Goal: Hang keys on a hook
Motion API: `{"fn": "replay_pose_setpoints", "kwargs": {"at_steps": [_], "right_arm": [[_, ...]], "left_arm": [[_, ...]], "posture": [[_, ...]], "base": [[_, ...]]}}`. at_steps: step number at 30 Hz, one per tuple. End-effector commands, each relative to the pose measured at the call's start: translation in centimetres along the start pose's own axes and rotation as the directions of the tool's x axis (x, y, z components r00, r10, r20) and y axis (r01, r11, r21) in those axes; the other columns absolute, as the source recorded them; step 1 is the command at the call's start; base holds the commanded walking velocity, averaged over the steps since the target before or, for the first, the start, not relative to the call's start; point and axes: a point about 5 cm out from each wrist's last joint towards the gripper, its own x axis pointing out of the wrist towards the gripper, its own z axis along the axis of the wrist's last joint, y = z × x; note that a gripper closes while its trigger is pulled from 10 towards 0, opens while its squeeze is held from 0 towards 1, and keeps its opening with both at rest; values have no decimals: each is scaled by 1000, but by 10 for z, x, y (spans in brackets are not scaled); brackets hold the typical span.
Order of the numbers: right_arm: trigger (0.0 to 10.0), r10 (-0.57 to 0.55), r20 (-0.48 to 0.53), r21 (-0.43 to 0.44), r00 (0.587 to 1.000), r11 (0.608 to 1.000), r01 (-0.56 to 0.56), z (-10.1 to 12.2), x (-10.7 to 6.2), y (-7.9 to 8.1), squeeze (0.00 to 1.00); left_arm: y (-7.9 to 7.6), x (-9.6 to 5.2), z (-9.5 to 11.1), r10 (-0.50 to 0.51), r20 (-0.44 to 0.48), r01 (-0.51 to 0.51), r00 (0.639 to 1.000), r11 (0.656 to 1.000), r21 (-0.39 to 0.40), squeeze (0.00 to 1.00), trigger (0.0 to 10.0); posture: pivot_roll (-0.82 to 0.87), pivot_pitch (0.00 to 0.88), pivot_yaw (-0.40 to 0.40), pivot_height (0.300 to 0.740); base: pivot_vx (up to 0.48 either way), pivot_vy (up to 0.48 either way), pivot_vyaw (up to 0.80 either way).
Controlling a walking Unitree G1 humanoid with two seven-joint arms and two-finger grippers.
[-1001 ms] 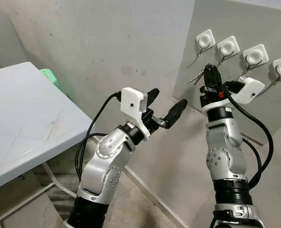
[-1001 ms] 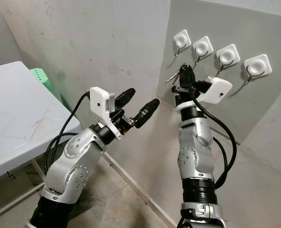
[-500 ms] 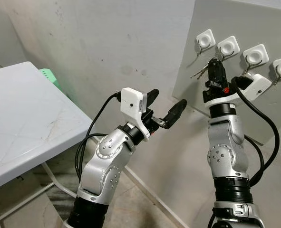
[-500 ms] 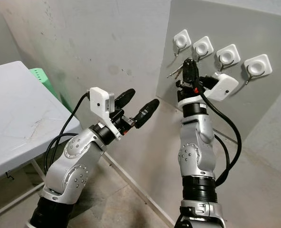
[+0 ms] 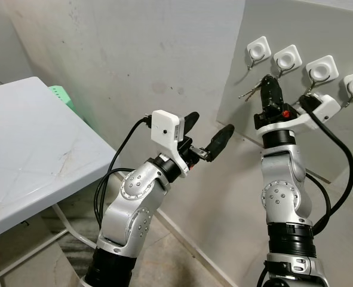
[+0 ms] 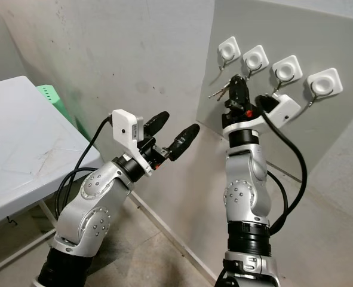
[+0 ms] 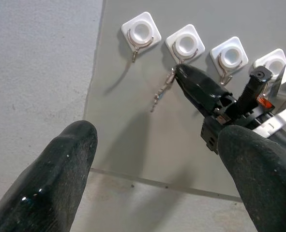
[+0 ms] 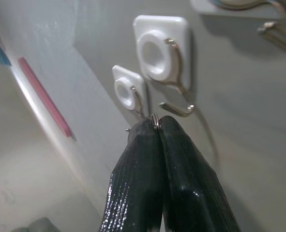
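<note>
No text, label, brand, number or sign can be read on anything here.

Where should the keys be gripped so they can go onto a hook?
By the ring, as the right gripper pinches it now: the ring's top sticks out past the fingertips, free to catch the second hook, while the keys dangle clear of the board.
</note>
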Motion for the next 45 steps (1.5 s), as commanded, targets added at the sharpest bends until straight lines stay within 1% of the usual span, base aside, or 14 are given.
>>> {"fn": "replay_pose_setpoints", "kwargs": {"at_steps": [1,11,16,26,36,45], "right_arm": [[10000,19,36,30,999,999,-21,8,6,9,0],[10000,49,37,13,998,999,-50,10,6,11,0],[10000,61,61,16,996,998,-62,12,6,14,0],[10000,4,61,92,998,996,-9,13,8,10,0],[10000,21,74,75,997,997,-26,13,8,11,0],[10000,83,81,51,993,995,-88,13,1,17,0]], "left_arm": [[-3,1,5,-9,14,9,1000,1000,3,0,10000],[-3,1,5,-6,16,6,1000,1000,0,0,10000],[-4,2,5,-9,18,9,1000,1000,0,0,10000],[-4,1,5,-8,19,8,1000,1000,-1,0,10000],[-4,1,5,-6,19,6,1000,1000,0,0,10000],[-4,1,5,-8,18,8,1000,1000,1,0,10000]], "posture": [[11,56,-48,740],[12,58,-50,740],[11,58,-50,740],[12,58,-50,740],[14,58,-51,740],[13,59,-51,740]], "base": [[0,0,0],[0,0,0],[0,0,0],[0,0,0],[0,0,0],[0,0,0]]}}
